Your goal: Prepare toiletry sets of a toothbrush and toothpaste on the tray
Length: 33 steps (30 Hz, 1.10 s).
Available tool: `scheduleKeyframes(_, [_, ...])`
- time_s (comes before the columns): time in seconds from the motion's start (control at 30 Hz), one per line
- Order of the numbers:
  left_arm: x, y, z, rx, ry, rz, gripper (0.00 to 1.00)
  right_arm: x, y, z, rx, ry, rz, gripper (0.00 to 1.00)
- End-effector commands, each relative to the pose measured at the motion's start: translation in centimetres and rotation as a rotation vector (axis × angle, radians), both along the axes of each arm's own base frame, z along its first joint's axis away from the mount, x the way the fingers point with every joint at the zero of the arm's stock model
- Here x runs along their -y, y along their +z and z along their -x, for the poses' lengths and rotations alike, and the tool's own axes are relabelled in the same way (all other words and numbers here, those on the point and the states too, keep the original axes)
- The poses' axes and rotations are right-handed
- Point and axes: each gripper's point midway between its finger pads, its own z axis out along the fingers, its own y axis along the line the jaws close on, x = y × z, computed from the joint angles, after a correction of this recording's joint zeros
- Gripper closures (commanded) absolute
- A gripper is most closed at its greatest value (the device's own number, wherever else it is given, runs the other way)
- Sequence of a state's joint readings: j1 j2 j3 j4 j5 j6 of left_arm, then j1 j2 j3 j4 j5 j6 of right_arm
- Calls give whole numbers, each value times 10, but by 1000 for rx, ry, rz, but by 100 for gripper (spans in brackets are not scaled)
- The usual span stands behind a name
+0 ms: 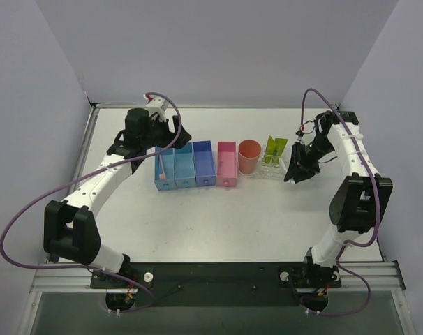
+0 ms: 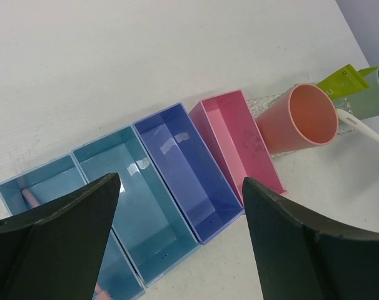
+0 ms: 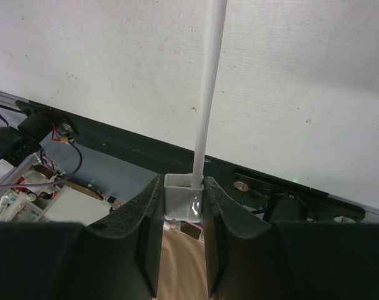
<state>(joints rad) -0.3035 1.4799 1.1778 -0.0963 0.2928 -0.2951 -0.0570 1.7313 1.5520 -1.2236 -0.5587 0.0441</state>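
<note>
My right gripper (image 3: pixel 183 183) is shut on the boxy clear end of a white toothbrush (image 3: pixel 208 94), whose thin shaft points away from the jaws. From above, this gripper (image 1: pixel 296 170) hangs just right of the clear bumpy tray (image 1: pixel 269 174). A lime-yellow toothpaste (image 1: pixel 275 147) tube stands at the tray's back and shows again as the toothpaste (image 2: pixel 344 79) in the left wrist view. My left gripper (image 1: pixel 171 140) is open and empty above the blue bins, its jaws (image 2: pixel 180 181) wide apart. Another toothbrush (image 1: pixel 160 167) lies in the leftmost blue bin (image 1: pixel 164 170).
Three blue bins (image 2: pixel 177 169) and a pink box (image 1: pixel 227 164) stand in a row mid-table. An orange cup (image 1: pixel 250 156) sits at the tray's left end, and a green cup (image 2: pixel 376 99) shows beside the tube. Grey walls close in the table.
</note>
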Motion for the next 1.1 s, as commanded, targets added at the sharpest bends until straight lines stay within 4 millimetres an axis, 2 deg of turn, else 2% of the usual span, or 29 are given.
scheduleKeyframes(0.0, [2, 36, -15, 105, -3, 27, 11, -3, 7, 0, -39, -20, -43, 100])
scheduleKeyframes(1.07, [7, 25, -27, 66, 3, 40, 15, -5, 0, -32, -103, -134, -208, 100])
